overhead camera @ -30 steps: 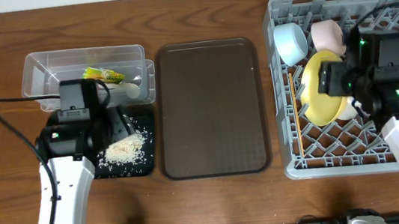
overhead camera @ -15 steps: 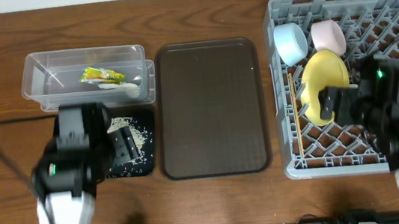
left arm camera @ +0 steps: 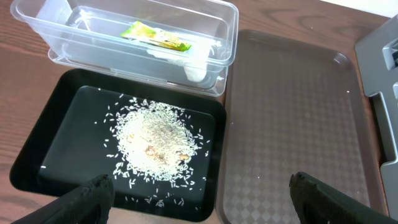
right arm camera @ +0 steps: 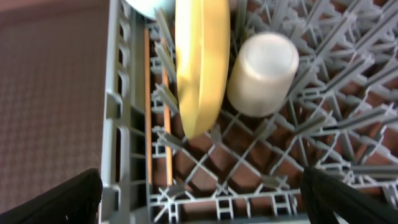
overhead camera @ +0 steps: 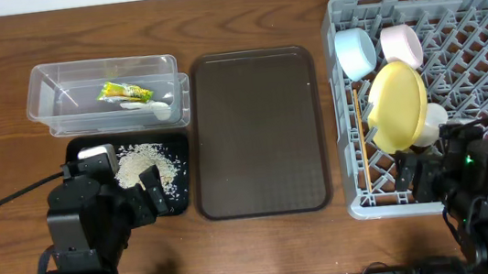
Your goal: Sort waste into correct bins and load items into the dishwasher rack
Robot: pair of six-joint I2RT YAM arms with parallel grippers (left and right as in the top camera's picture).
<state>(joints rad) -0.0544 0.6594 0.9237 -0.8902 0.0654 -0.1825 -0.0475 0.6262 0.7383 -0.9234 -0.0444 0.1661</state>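
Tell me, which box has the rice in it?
The shallow black tray holds the rice. The clear tub beside it has the green-and-yellow wrapper instead.

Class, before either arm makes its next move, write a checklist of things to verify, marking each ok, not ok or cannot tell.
1. Crumpled green-and-yellow snack wrapper inside the clear rectangular plastic tub: ok.
2. White rice grains heaped on the shallow black tray: ok.
3. Round yellow plate standing on edge in the grey lattice rack: ok.
4. Small pale cup, light blue bowl and pale pink bowl in the rack: ok.
5. Thin wooden chopsticks lying along the rack's left edge: ok.
6. Left gripper and right gripper open, holding nothing: ok.
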